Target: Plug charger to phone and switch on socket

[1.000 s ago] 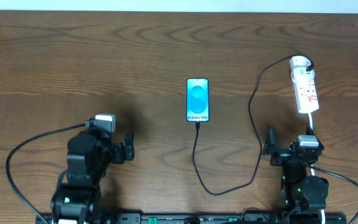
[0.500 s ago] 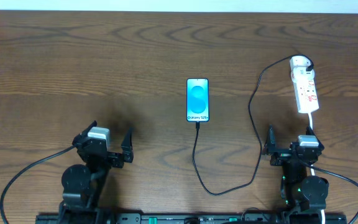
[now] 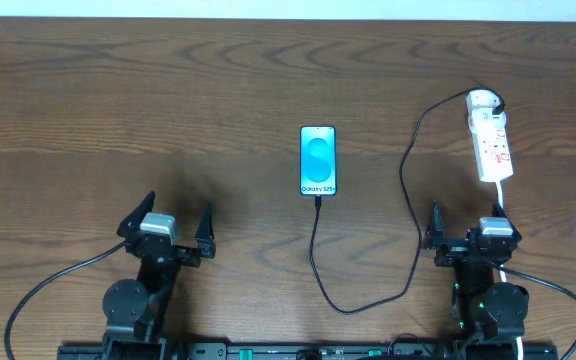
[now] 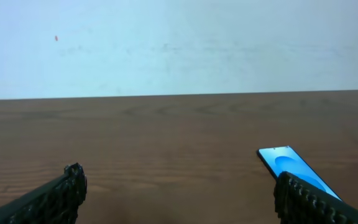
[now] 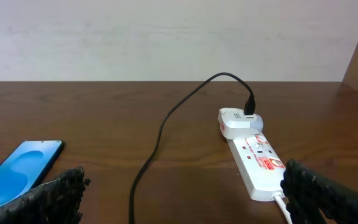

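Observation:
The phone [image 3: 318,161] lies flat mid-table, screen lit light blue; it also shows in the left wrist view [image 4: 294,170] and the right wrist view [image 5: 18,169]. The charger cable [image 3: 409,180] runs from the phone's near end in a loop up to a plug on the far end of the white socket strip [image 3: 491,138]; the strip also shows in the right wrist view [image 5: 255,156] and the cable too [image 5: 166,121]. My left gripper [image 3: 167,228] is open and empty at the front left. My right gripper [image 3: 465,228] is open and empty just in front of the strip.
The strip's white cord [image 3: 501,200] runs down past my right gripper. A pale wall stands behind the table's far edge [image 4: 179,95]. Black arm cables trail off the front edge near both arm bases.
My left arm has risen a little and its gripper now sits level. The right arm, phone, cable and strip have not moved.

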`<move>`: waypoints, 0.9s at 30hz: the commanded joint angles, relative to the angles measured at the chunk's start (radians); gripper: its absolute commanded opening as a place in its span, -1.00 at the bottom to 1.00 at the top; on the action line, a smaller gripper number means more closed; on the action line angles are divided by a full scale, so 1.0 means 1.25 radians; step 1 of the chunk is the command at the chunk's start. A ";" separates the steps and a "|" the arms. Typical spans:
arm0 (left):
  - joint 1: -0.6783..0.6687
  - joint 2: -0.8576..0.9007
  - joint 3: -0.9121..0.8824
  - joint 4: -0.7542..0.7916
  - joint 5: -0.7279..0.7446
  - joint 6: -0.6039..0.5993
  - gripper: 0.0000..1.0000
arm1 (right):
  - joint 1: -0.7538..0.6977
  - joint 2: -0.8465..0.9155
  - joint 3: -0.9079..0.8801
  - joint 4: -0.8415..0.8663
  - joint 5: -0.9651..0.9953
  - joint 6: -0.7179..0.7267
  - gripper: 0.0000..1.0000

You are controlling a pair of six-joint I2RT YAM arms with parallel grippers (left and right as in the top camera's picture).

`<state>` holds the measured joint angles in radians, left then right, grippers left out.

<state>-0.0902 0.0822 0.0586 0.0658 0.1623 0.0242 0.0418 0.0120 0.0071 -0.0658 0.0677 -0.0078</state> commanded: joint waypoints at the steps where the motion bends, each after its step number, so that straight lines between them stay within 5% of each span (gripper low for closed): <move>1: 0.021 -0.036 -0.023 0.016 -0.001 0.007 0.95 | 0.009 -0.005 -0.002 -0.002 0.006 0.000 0.99; 13: 0.038 -0.065 -0.044 0.038 -0.028 0.007 0.96 | 0.009 -0.005 -0.002 -0.002 0.006 0.000 0.98; 27: 0.038 -0.065 -0.044 -0.106 -0.068 0.008 0.96 | 0.009 -0.005 -0.002 -0.002 0.006 0.000 0.99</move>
<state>-0.0471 0.0105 0.0128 -0.0189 0.0875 0.0265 0.0418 0.0120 0.0071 -0.0654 0.0677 -0.0082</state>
